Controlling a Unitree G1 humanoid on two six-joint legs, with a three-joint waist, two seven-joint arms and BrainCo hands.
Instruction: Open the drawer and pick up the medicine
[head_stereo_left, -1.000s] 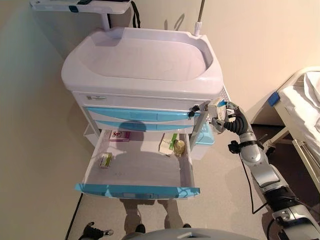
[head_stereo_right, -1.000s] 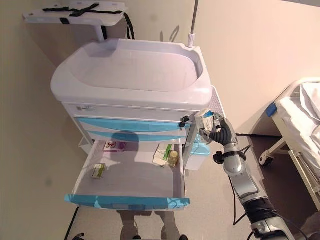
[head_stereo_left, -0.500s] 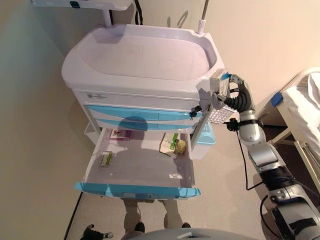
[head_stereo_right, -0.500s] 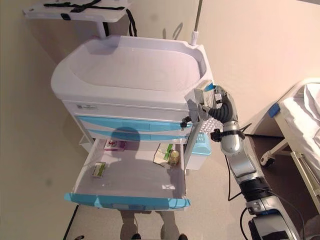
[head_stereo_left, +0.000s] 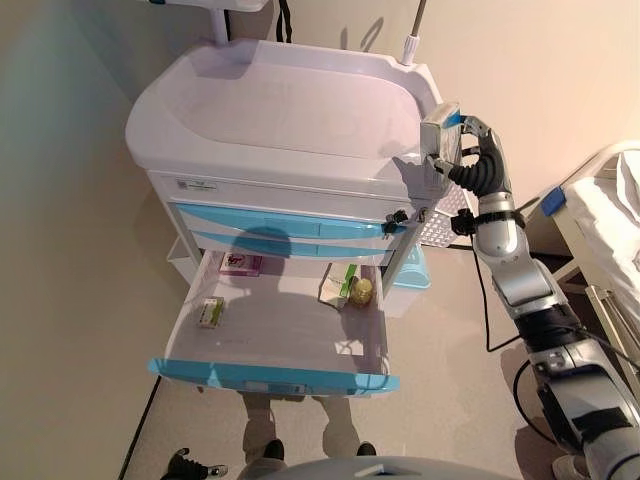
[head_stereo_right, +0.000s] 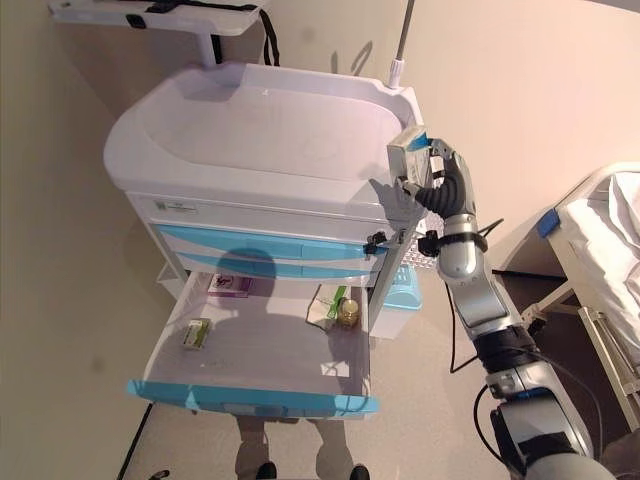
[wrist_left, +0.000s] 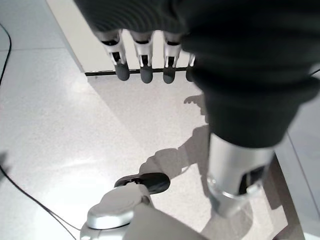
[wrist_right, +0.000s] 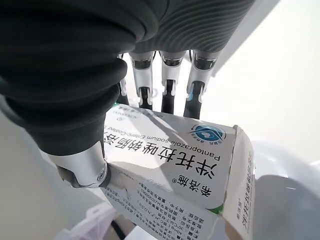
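A white medical cart (head_stereo_left: 290, 110) with a dished worktop stands against the wall, two shut blue-fronted drawers (head_stereo_left: 290, 235) beneath the worktop. Below them the lowest drawer (head_stereo_left: 280, 335) is pulled fully out, its blue front toward the robot. To the right a bed (head_stereo_left: 605, 215) with a white frame stands well apart from the cart.

The right arm reaches up from the lower right, bent at the elbow, with the right hand (head_stereo_right: 436, 180) raised beside the cart's right rim at about worktop height. In the right wrist view its fingers (wrist_right: 170, 95) and thumb are clamped on the medicine box (wrist_right: 175, 170), a white carton with printed text and a blue mark, lifted clear of the drawer and held just beside the cart's rim.

The left hand (wrist_left: 150, 60) hangs low over the floor, fingers straight and relaxed, holding nothing.

Inside the open drawer lie a pink box (head_stereo_left: 240, 264) at the back left, a small green-and-white box (head_stereo_left: 211, 312) near the left wall, and at the back right a green-edged packet (head_stereo_left: 338, 287) touching a small yellow-capped bottle (head_stereo_left: 361, 291). A pale blue bin (head_stereo_left: 410, 270) hangs at the cart's right side, below the raised hand
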